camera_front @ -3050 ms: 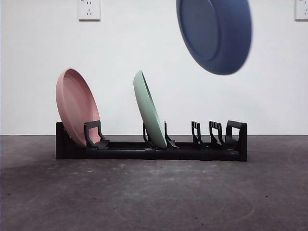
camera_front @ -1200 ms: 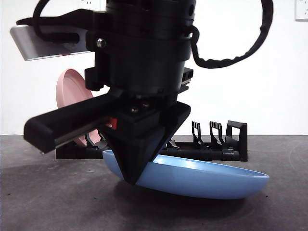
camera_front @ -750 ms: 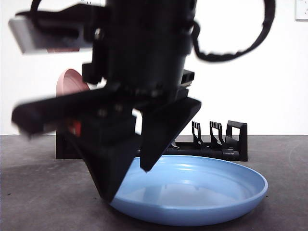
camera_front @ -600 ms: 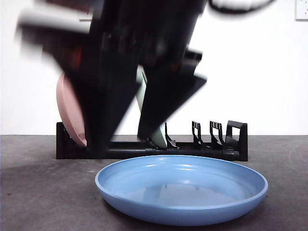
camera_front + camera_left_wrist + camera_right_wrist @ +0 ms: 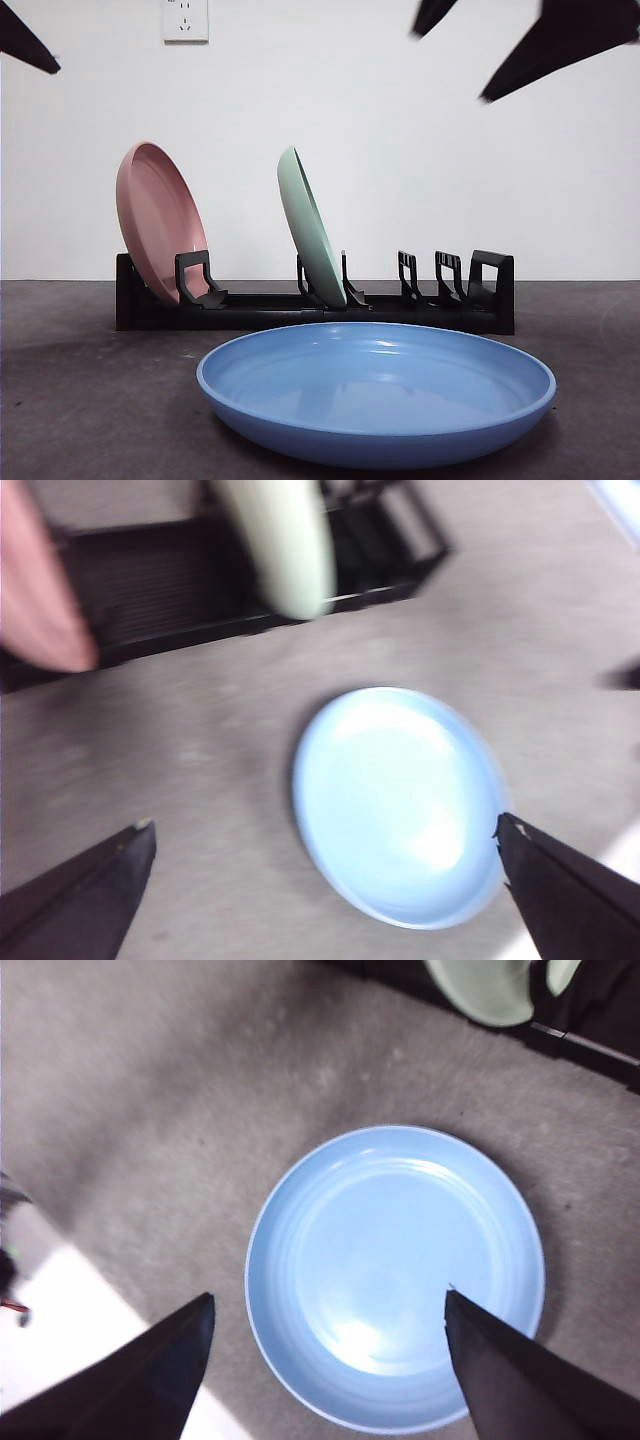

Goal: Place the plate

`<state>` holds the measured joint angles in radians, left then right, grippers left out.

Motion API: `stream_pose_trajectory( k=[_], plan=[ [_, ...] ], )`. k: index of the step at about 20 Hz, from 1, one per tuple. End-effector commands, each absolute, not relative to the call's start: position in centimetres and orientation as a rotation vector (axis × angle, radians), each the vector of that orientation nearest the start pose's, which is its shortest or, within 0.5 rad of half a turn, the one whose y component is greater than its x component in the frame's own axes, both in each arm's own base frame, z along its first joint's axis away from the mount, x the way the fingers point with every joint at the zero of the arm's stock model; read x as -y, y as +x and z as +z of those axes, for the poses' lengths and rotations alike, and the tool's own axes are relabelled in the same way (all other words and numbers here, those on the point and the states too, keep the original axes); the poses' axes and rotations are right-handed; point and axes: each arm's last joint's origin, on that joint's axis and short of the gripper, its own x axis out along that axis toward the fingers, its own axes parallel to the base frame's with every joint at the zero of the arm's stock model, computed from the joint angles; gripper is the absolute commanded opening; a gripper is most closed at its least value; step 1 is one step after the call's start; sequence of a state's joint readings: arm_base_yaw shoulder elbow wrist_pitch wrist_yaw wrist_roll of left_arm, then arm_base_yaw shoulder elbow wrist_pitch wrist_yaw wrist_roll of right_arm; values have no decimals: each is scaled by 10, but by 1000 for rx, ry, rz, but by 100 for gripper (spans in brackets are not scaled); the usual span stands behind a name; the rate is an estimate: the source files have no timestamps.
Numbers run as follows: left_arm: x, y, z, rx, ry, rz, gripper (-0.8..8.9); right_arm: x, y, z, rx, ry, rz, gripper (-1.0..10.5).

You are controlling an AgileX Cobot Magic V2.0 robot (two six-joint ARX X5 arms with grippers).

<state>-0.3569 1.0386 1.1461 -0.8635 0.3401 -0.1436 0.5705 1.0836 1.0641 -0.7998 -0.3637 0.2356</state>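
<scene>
The blue plate [image 5: 376, 392] lies flat on the dark table in front of the black rack [image 5: 315, 305]. A pink plate [image 5: 155, 220] and a green plate [image 5: 310, 228] stand upright in the rack's slots. My right gripper [image 5: 330, 1293] hangs open high above the blue plate [image 5: 395, 1275], holding nothing. My left gripper [image 5: 322, 823] is also open and empty, high up to the left of the blue plate [image 5: 400, 805]; its picture is blurred. In the front view only black jaw tips show at the top corners, my left gripper's on the left and my right gripper's on the right.
The rack has free slots [image 5: 430, 280] to the right of the green plate. A white wall with a socket [image 5: 185, 20] stands behind it. The table's edge [image 5: 60, 1340] shows as a white strip in the right wrist view.
The gripper that lowered the blue plate to the table opened, let it go and rose to the top of the front view. The plate now lies flat and free.
</scene>
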Motion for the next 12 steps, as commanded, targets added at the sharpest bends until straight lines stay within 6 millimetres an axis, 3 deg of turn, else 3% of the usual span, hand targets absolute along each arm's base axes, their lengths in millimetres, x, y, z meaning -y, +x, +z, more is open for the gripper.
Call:
stream_pose_trajectory(
  k=[1, 6, 12],
  plan=[
    [83, 194, 368, -821, -75, -515, 557, -98, 170, 335, -880, 150, 823, 366],
    [108, 243, 392, -880, 62, -349, 557, -57, 155, 349, -791, 228, 833, 393],
    [153, 297, 394, -862, 331, -116, 552, -43, 129, 358, -722, 235, 857, 393]
  ],
)
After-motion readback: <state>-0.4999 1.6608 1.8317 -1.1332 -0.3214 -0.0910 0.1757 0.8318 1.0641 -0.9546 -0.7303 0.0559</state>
